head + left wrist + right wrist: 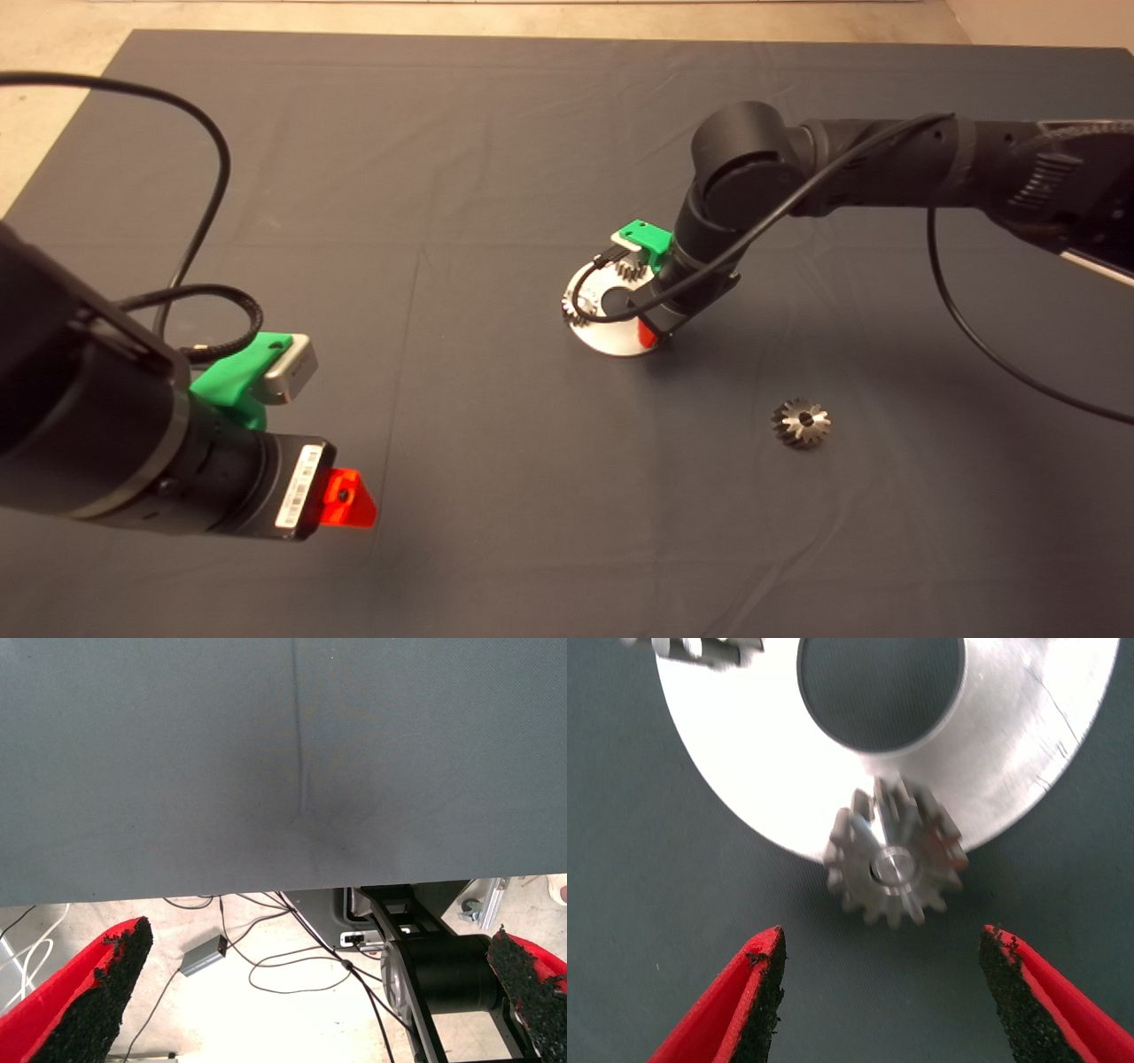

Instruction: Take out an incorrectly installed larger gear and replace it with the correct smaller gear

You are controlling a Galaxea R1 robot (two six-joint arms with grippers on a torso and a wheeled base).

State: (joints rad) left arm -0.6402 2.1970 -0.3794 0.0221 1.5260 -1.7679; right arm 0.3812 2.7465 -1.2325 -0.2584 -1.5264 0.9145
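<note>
A: The larger gear [801, 424], where does it lie?

B: Flat on the dark mat [496, 142], alone, well apart from the silver disc [611, 341] and toward the right arm's side. Its pointed teeth and dark centre hole face up. Nothing touches it.

A: And the smaller gear [895, 866]?

B: It sits at the rim of the disc, on a bright pin that shows through its centre hole. Part of it overhangs the disc's edge above the mat. In the right wrist view the disc [1010, 771] has a wide round opening in its middle, and another small pale gear [700, 649] shows at its far edge.

A: Where is the right gripper [879, 992]?

B: Right above the disc, pointing down at it. Its two red fingers [757, 997] stand wide apart with the smaller gear just beyond their tips; they grip nothing. From the head view the arm covers most of that spot, and only one red finger peeks out beside the disc.

A: The left gripper [328, 992]?

B: Held over the near left part of the mat, far from the gears. Its fingers [106, 992] are spread wide and empty. Its wrist view shows bare mat, and past the mat's edge a floor with loose cables [292, 966].
</note>
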